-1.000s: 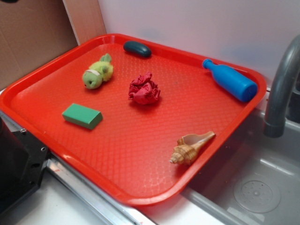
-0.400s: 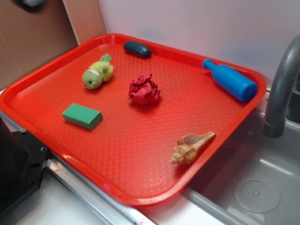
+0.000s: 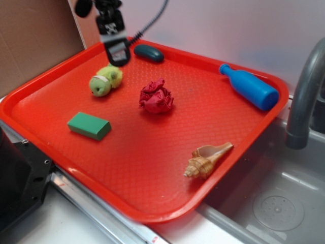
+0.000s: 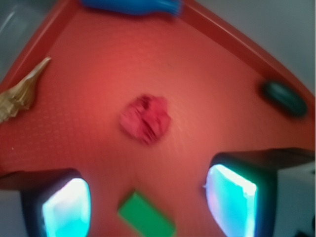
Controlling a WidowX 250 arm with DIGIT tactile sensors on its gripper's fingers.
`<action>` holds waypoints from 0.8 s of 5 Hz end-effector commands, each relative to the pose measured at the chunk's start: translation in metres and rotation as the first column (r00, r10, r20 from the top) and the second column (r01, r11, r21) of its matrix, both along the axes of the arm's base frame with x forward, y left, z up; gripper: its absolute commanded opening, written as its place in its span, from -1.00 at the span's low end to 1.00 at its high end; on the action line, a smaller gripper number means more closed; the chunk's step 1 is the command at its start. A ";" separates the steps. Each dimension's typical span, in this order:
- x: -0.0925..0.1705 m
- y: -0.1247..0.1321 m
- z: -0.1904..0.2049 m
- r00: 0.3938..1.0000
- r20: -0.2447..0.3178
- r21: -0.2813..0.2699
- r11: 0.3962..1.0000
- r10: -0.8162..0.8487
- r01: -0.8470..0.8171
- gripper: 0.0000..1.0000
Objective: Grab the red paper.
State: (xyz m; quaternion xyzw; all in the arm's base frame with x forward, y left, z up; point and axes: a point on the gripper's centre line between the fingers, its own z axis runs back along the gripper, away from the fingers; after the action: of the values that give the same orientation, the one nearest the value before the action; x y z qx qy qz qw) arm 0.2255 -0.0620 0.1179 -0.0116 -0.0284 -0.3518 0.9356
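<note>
The red paper (image 3: 156, 97) (image 4: 145, 119) is a crumpled crimson wad lying near the middle of the red tray (image 3: 152, 168). My gripper (image 3: 117, 55) hangs at the tray's back left, above the green plush toy (image 3: 105, 80) and apart from the paper. In the wrist view my gripper (image 4: 148, 205) is open, its two pads (image 4: 231, 197) standing wide with only tray and the green block (image 4: 146, 216) between them. The paper lies ahead of the fingertips, untouched.
On the tray also lie a green block (image 3: 89, 125), a dark oval object (image 3: 149, 53) (image 4: 283, 98), a blue bottle (image 3: 250, 87) (image 4: 133, 6) and a seashell (image 3: 207, 159) (image 4: 20, 94). A grey faucet (image 3: 304, 96) and sink (image 3: 274, 198) are at right; cardboard (image 3: 35, 35) stands at back left.
My gripper has come down into view from the top left and now hangs over the tray's back left. Nothing on the tray has moved.
</note>
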 end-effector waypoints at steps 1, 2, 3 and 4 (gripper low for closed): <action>0.001 -0.018 -0.054 0.972 0.040 0.042 0.972 -0.231 0.229 1.00; 0.006 -0.008 -0.077 0.967 0.091 0.031 0.972 -0.236 0.234 1.00; 0.005 0.002 -0.097 0.973 0.124 -0.029 0.979 -0.196 0.201 1.00; 0.013 0.008 -0.102 0.976 0.122 -0.032 0.983 -0.178 0.184 0.80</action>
State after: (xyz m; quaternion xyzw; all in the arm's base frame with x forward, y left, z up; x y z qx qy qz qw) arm 0.2458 -0.0456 0.0181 -0.0159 -0.0903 -0.4300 0.8982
